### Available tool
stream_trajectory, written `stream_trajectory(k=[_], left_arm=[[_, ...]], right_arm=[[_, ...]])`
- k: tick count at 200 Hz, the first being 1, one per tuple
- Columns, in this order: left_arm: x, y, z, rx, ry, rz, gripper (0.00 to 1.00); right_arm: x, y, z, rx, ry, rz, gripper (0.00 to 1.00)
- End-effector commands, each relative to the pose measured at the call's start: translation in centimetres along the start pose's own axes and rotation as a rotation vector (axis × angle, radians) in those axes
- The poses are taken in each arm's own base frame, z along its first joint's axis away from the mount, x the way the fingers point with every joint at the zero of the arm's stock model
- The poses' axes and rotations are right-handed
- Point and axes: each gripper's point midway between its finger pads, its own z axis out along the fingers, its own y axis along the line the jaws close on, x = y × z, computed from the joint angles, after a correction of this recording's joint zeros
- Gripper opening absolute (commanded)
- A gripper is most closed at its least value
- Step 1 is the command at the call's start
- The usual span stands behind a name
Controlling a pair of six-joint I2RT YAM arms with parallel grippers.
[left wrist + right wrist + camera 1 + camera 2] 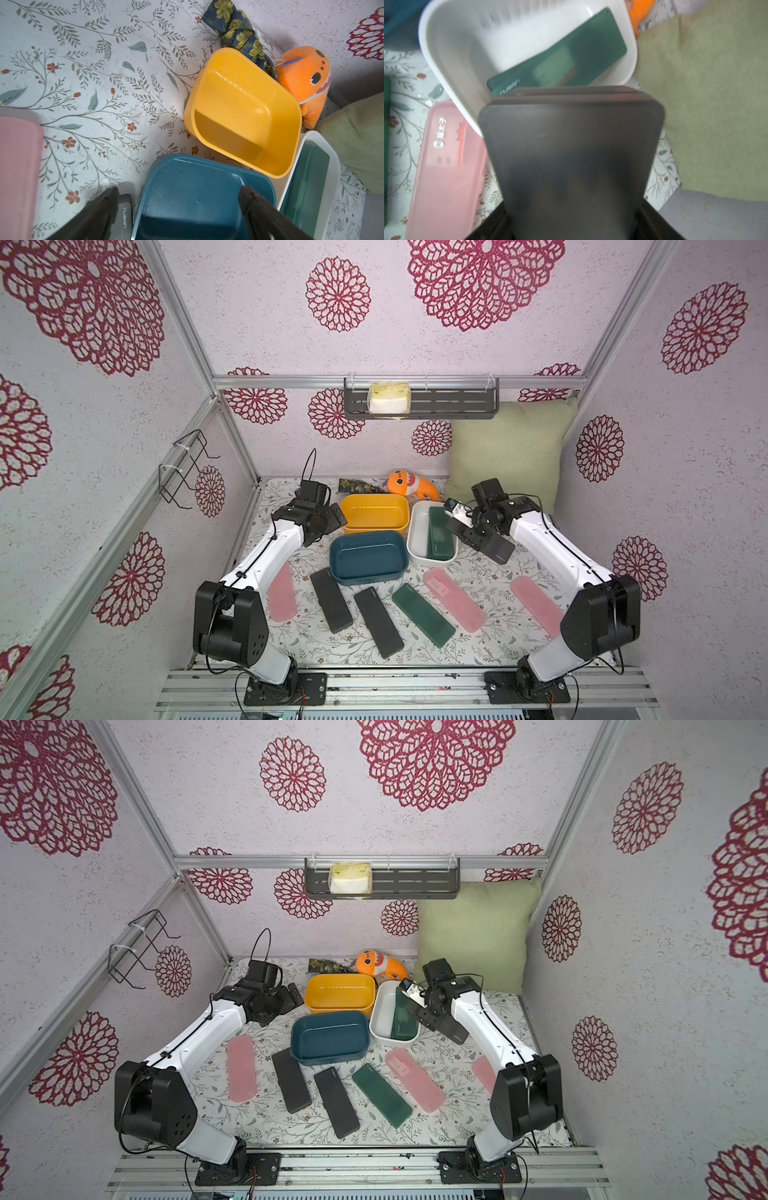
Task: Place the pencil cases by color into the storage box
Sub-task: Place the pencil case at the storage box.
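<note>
Glossy yellow tub (228,87), matt black case (571,155)

Both top views: bright, even, diffuse light; shadows soft and faint; wide-angle stretch toward the edges. Left wrist view: sharp, with glare streaks inside the yellow tub (234,116). Right wrist view: blurred throughout; black case (571,155) close to lens, out of focus.

pencil cases (422,614) lie in a row before three tubs (365,574), with another case (440,535) inside the rightmost tub (417,531).
</note>
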Motion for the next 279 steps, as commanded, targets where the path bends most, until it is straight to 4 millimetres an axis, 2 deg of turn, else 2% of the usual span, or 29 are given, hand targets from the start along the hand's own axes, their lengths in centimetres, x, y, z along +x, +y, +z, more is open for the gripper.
stream_trajectory(k=[1,50,68,78,96,108,140,167,193,210,249,279], left_arm=[[0.1,1.5,-0.2,-0.036,-0.005,-0.039,0.97],[1.0,4.1,2.5,-0.106,0.001,-0.110,0.99],[0.8,4.8,3.3,-0.142,-0.006,-0.130,0.85],[0.8,5.1,3.7,-0.159,-0.003,-0.138,0.68],[0.8,5.8,4.2,-0.197,-0.001,-0.147,0.46],[0.8,6.3,4.5,-0.221,0.003,-0.149,0.41],[1.7,7.0,5.7,-0.251,0.041,-0.143,0.40],[2.5,6.7,7.0,-0.231,0.077,-0.142,0.40],[3.2,6.0,8.0,-0.196,0.116,-0.146,0.39],[3.8,5.4,8.6,-0.172,0.138,-0.141,0.39],[4.4,3.8,9.2,-0.130,0.158,-0.119,0.40],[4.5,3.1,9.9,-0.115,0.171,-0.109,0.40]], right_arm=[[-3.4,-0.6,0.0,-0.013,-0.039,-0.116,0.29],[-13.1,-1.8,1.6,-0.046,-0.201,-0.238,0.29],[-16.8,-1.9,1.5,-0.066,-0.281,-0.262,0.29],[-18.6,-1.9,1.5,-0.063,-0.314,-0.279,0.29],[-21.4,-1.6,1.2,-0.048,-0.383,-0.308,0.29],[-22.8,-1.0,1.1,-0.052,-0.432,-0.325,0.29],[-25.9,1.2,1.2,-0.086,-0.546,-0.357,0.28],[-28.4,2.7,1.6,-0.080,-0.623,-0.382,0.27],[-30.1,4.1,2.2,-0.076,-0.670,-0.408,0.27],[-30.4,5.0,2.8,-0.092,-0.672,-0.417,0.27],[-29.3,6.8,4.0,-0.137,-0.607,-0.433,0.28],[-28.3,8.4,3.5,-0.163,-0.575,-0.466,0.28]])
